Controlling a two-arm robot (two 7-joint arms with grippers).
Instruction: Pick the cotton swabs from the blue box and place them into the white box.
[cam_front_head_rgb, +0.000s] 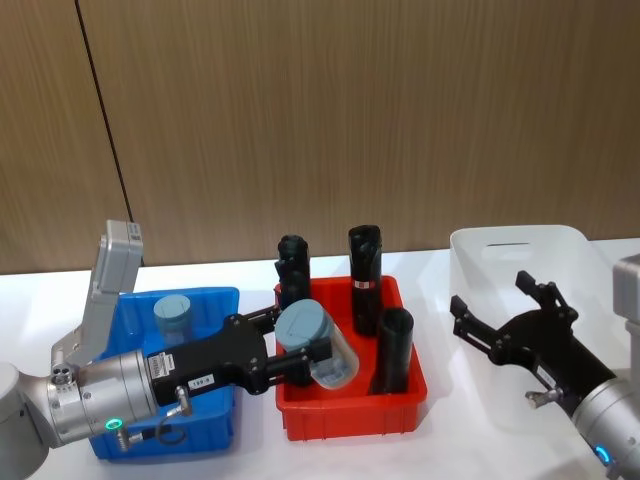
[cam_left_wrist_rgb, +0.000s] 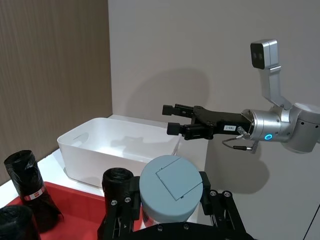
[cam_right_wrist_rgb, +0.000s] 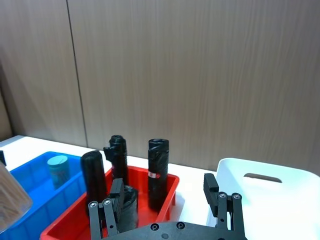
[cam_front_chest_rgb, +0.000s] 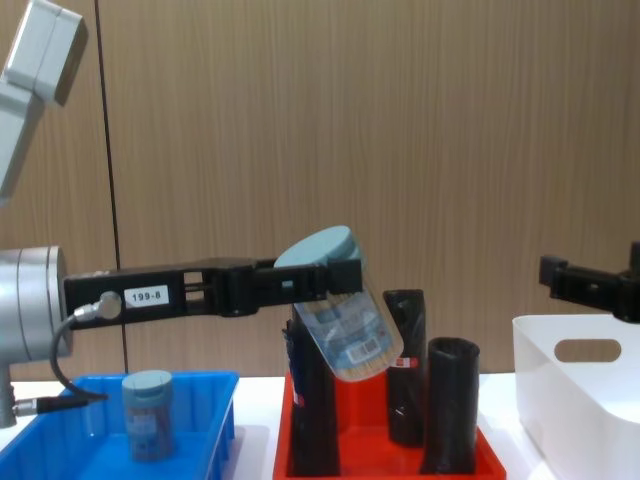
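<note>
Your left gripper (cam_front_head_rgb: 300, 348) clamped on a tilted swab jar (cam_front_head_rgb: 336, 362) over the red tray (cam_front_head_rgb: 350, 421), right gripper (cam_front_head_rgb: 489, 292) spread wide above the white box (cam_front_head_rgb: 520, 238)

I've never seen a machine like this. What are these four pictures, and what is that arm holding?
This is a two-armed robot at a white table. One picture comes from a camera on its head, one from its chest, one from each wrist. On the table stand a bright blue shallow plastic bin, a red plastic tray of tall black rolls, and a taller white plastic bin. The left gripper is shut on a small clear jar with a grey-blue lid, tilted above the red tray. A second such jar stands in the blue bin. The right gripper hangs open by the white bin.
</note>
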